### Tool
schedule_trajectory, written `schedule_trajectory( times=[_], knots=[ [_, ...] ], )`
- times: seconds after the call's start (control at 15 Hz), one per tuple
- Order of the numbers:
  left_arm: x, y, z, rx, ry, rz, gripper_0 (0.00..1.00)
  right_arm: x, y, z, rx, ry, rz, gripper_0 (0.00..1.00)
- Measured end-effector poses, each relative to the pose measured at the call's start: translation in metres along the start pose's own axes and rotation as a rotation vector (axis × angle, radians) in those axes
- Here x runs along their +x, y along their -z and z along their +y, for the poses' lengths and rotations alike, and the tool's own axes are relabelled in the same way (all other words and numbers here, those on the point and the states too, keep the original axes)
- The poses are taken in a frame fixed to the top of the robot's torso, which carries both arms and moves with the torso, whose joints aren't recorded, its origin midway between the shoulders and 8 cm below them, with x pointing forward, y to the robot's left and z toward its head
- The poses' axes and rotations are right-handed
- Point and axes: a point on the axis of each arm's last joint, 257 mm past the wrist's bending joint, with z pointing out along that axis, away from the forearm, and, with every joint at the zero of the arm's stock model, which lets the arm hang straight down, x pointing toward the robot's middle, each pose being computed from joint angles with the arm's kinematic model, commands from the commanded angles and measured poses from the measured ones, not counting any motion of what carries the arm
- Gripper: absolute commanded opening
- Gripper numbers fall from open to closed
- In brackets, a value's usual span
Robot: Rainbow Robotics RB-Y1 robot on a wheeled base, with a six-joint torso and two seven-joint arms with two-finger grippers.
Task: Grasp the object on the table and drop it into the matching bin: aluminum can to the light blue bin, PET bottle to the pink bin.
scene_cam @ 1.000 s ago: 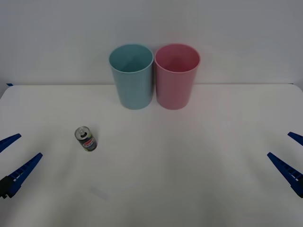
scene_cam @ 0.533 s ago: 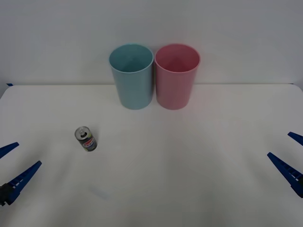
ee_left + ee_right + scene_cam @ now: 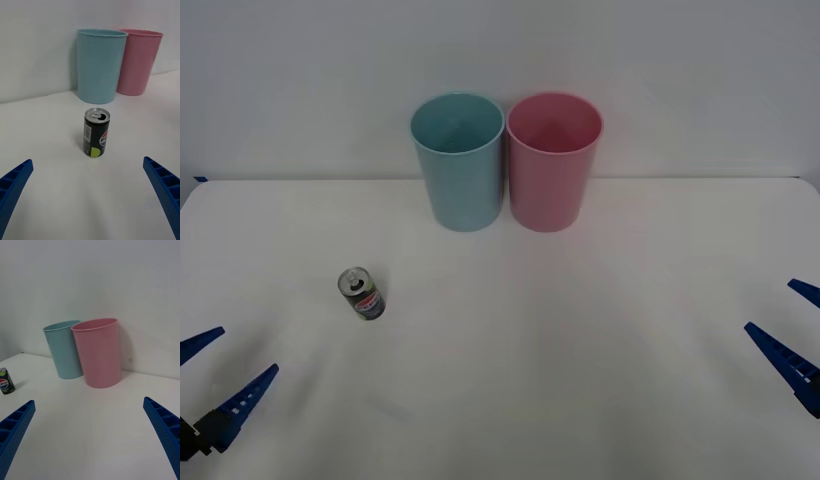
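Observation:
A small dark aluminum can with a silver top stands upright on the white table, left of centre. The left wrist view has the can straight ahead between my open blue fingers. My left gripper is open near the table's front left corner, short of the can. At the right edge my right gripper is open and idle. Side by side at the back stand the light blue bin and the pink bin, both upright.
A plain white wall rises behind the bins. The right wrist view takes in the light blue bin, the pink bin and the can far off on the table.
My left gripper has come down closer to the table. The can, bins and right gripper have not moved.

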Motion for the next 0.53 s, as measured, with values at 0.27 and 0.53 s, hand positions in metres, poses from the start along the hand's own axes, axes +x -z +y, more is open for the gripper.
schedule_trajectory(
  times=[0.27,0.53],
  knots=[
    [0.026,-0.006,0.001,-0.068,-0.028,0.049,1.0,0.0,0.0,0.0,0.0,0.0,0.0,1.0],
    [0.036,-0.02,-0.01,-0.078,0.032,0.047,1.0,0.0,0.0,0.0,0.0,0.0,0.0,1.0]
  ],
)
